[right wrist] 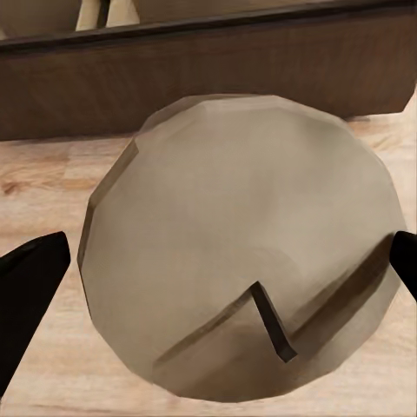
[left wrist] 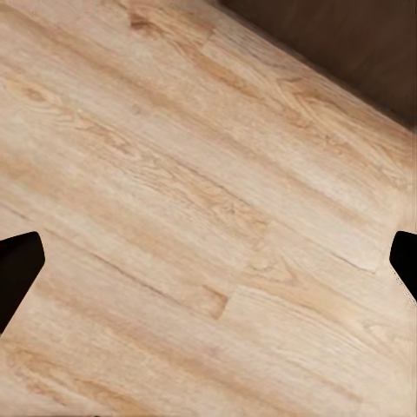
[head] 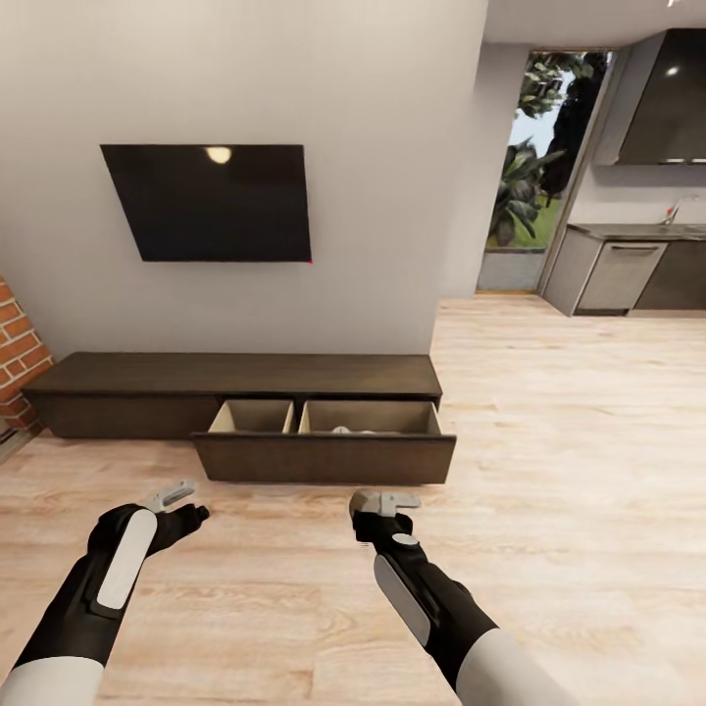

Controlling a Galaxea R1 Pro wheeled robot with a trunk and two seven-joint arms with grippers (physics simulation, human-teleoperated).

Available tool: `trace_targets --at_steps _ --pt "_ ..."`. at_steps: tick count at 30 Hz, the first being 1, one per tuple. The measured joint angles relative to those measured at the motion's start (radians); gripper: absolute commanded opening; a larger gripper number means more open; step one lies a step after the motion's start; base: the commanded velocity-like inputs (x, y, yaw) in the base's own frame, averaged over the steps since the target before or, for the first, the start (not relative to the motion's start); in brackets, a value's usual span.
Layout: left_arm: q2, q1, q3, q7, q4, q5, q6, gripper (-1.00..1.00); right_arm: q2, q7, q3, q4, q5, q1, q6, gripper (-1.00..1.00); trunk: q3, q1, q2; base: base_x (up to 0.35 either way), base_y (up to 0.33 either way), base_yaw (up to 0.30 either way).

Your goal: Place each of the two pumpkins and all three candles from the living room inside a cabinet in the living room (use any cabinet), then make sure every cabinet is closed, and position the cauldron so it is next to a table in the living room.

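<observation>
Gripping a faceted grey candle (right wrist: 239,287), right pincer (head: 384,504) faces the dark wooden cabinet (head: 235,376); left pincer (head: 178,497) gapes, empty.

Grey candle (right wrist: 239,278) before open cabinet (head: 324,431)

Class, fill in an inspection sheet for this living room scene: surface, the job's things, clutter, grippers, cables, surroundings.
Surface: pale wooden floor under both arms.
Job's things: candle held between the right gripper's fingers. The dark cabinet has its drawer pulled open, with something pale inside that is too small to identify.
Clutter: nothing seen.
Grippers: left gripper open and empty above the floor; right gripper closed on the candle, in front of the open drawer.
Cables: nothing seen.
Surroundings: television on the wall above the cabinet, brick wall at the left, kitchen beyond at the right.
</observation>
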Motion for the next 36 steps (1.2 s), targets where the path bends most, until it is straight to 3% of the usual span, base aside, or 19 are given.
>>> trace_targets --at_steps 12,22,29,36 --pt "0.000 0.000 0.000 0.000 0.000 0.000 0.000 1.00 0.000 0.000 0.000 0.000 -0.001 0.000 0.000 -1.00 0.000 0.000 0.000 0.305 -0.129 0.058" --pt "-0.002 0.000 0.001 0.000 0.000 -0.001 0.001 1.00 0.000 0.003 -0.002 0.001 -0.002 0.000 0.003 -1.00 0.000 0.001 0.000 0.161 -0.006 -0.207" --pt "-0.001 0.000 0.009 0.002 -0.018 0.001 0.011 1.00 0.000 0.003 0.000 -0.001 0.001 0.000 0.001 -1.00 0.022 -0.026 0.049 0.004 0.000 -0.033" --pt "-0.001 0.000 0.003 0.003 -0.060 0.002 0.078 1.00 0.000 -0.002 0.000 -0.003 0.001 0.000 0.009 -1.00 0.044 -0.053 0.098 0.000 0.000 0.000"
